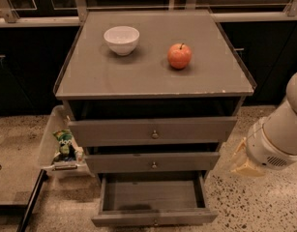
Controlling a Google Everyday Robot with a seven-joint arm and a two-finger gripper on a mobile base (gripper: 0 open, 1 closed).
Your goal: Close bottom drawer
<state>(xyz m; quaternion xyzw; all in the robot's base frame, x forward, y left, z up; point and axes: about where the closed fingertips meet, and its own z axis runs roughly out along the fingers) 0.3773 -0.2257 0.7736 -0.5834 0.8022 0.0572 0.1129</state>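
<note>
The bottom drawer [153, 197] of the grey cabinet is pulled well out, and its shallow box is empty. Its slim front panel [153, 218] with a small round knob sits at the lower edge of the camera view. My gripper [244, 162] hangs at the end of the white arm [278, 134], to the right of the cabinet. It is level with the middle drawer and apart from all the drawers. It is above and to the right of the bottom drawer's front corner.
The top drawer [153, 129] and middle drawer [153, 162] stand slightly out. A white bowl [121, 39] and a red apple [179, 55] sit on the cabinet top [114, 76]. A clear bin [53, 144] with a snack bag stands on the floor at the left.
</note>
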